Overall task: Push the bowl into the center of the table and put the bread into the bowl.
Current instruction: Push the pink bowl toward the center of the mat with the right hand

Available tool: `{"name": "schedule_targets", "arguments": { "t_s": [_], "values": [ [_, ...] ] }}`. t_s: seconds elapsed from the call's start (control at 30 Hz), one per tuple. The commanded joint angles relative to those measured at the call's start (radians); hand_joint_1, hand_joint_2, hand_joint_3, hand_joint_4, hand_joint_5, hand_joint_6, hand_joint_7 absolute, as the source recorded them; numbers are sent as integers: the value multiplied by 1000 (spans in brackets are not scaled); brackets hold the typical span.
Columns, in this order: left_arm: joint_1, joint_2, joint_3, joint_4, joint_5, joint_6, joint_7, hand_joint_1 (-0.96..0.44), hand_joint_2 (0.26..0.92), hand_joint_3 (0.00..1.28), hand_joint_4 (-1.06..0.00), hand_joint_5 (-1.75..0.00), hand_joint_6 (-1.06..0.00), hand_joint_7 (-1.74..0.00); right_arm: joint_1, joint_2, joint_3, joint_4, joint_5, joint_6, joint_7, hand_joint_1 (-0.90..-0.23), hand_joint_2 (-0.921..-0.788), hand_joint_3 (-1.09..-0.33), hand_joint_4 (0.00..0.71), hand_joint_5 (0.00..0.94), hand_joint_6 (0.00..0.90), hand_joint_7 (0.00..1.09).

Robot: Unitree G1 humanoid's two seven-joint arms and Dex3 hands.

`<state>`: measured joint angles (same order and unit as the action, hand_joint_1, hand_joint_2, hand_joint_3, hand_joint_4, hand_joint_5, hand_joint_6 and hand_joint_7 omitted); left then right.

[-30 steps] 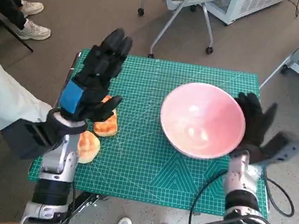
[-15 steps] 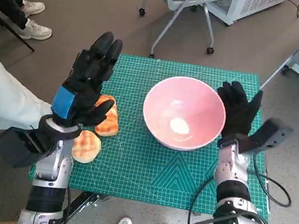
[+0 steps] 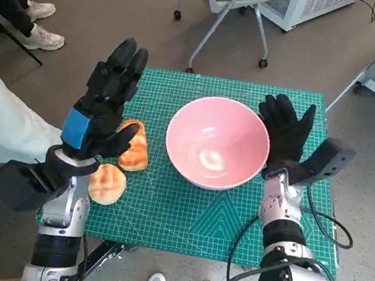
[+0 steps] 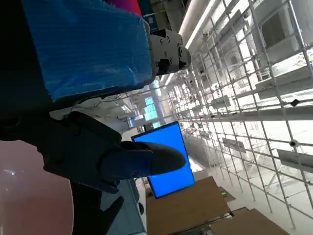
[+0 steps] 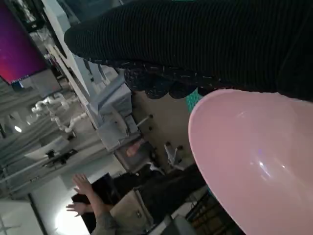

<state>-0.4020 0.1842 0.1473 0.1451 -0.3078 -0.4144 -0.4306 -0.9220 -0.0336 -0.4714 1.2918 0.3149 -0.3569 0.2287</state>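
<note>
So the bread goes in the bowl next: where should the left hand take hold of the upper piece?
Probably across the bread's narrow width, coming down from above. It lies flat on the mat and elongated, beneath the raised left hand, with the other bun close at its near end.

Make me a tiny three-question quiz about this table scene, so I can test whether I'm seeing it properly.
1. True or false: a bread piece already lies inside the pink bowl.
2. Which hand is beside the bowl's rim: A) left hand B) right hand?
3. Fill in: the table is covered by a ___ cutting mat.

Key: 1 false, both pieces lie on the mat; 2 B; 3 green.
</note>
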Motion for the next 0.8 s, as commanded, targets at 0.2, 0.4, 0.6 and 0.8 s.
{"name": "schedule_targets", "arguments": {
  "t_s": [0.2,0.4,0.6,0.8],
  "values": [
    [11,4,0,3,10,-9,4,-598,921,415,-36,-4,-2,-280,20,-43,1,-9,-6,-21,15,-547,-921,-862,143,11,193,224],
    [-2,0,-6,15,15,-4,7,-594,921,417,-37,-4,-3,-293,34,-68,28,-51,-29,-123,36,-554,-921,-869,137,4,177,208],
    [-21,0,-10,30,16,2,11,-592,921,417,-38,-3,0,-279,74,-79,85,-133,-71,-277,68,-584,-921,-839,130,1,171,204],
    [-46,3,-11,46,10,11,10,-592,921,419,-37,-2,1,-270,133,-84,136,-279,-76,-379,142,-622,-921,-784,155,13,187,219]
  ]
}}
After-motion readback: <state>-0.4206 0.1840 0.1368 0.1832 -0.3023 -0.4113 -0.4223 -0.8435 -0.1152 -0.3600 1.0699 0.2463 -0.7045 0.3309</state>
